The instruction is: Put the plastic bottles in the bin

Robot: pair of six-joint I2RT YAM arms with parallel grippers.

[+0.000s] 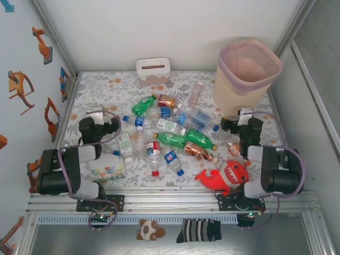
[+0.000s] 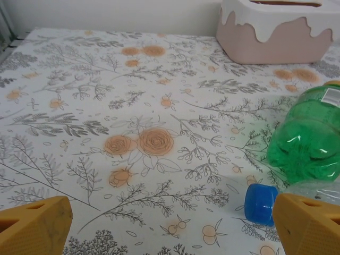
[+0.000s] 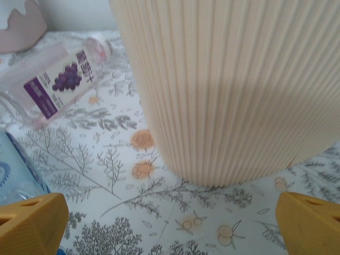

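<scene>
Bottles (image 1: 171,139) are strewn across the tabletop (image 1: 106,90), the bin (image 1: 234,95) set far right. Light, slick, crushable shells are expected, best taken mid-body. Left claw (image 2: 170,227) and right claw (image 3: 170,228) are held apart, empty.

The right pincer (image 3: 170,234) is low over the white counter (image 3: 106,175) with grey leaves and orange flowers. Its two yellow fingertips (image 3: 32,223) are far apart, with nothing between them. Close ahead, a bit to the right, stands the tall cream plastic bin with ribbed sides (image 3: 223,90). Ahead on the left, a clear plastic bottle with a purple grape label (image 3: 53,79) lies on its side. A pale blue see-through plastic thing (image 3: 16,170) sits just beside the left fingertip. A pink box corner with a white top (image 3: 18,24) peeks in far ahead, left.
</scene>
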